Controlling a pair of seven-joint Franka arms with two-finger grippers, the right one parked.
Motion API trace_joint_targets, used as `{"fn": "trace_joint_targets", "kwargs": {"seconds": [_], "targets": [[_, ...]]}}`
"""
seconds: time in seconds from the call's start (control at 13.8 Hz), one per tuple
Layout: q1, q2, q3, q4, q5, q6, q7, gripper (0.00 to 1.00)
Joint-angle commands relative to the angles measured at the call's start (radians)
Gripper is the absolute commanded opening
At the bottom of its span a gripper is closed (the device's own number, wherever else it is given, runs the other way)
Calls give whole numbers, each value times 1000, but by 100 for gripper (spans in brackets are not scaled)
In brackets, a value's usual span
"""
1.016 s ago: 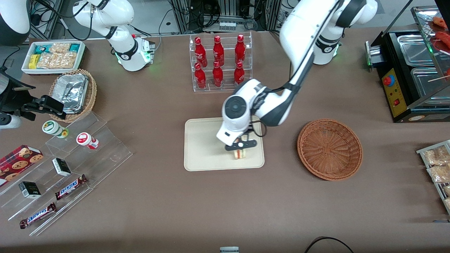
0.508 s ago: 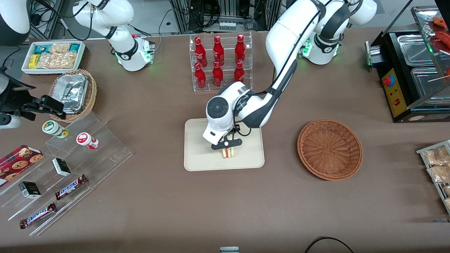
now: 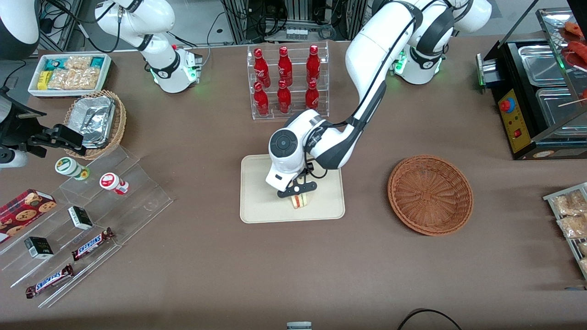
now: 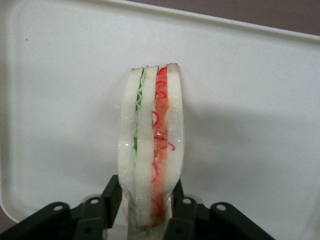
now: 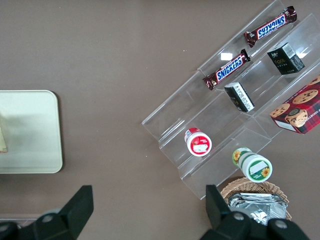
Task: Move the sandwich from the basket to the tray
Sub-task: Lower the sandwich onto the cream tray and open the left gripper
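Sandwich (image 3: 301, 200) stands on edge on the tray (image 3: 257, 201), about at the tray's middle. Gripper (image 3: 297, 189) sits right over it, fingers (image 4: 112, 192) opening to let go of the bread; red and green filling shows between slices in the wrist view. Basket (image 3: 430, 194) well apart on the worktop (image 3: 293, 270), toward the working arm's end, 3 o'clock from the tray. Rack of red bottles (image 3: 286, 82) farther off, 12 o'clock
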Motion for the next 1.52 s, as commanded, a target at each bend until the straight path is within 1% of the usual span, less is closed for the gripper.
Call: {"fn": "trace_joint_targets", "kwargs": {"seconds": [0.0,0.44,0.65,0.73,0.8,0.94,1.02,1.16,1.31,1.45], "targets": [[-12,-2,13,34,-11,-20,-25,100],[0,-123,12,34,-16,-121,-17,100],[5,-176,16,25,-16,-137,36,100],[21,-186,16,23,-11,-149,44,100],[34,-195,16,23,-7,-178,76,100],[54,-213,19,22,-4,-221,214,100],[75,-221,21,22,-8,-248,227,100],[158,-261,21,3,-14,-297,245,100],[210,-328,21,-87,-14,-273,268,100],[271,-376,21,-135,-17,-278,378,100]]}}
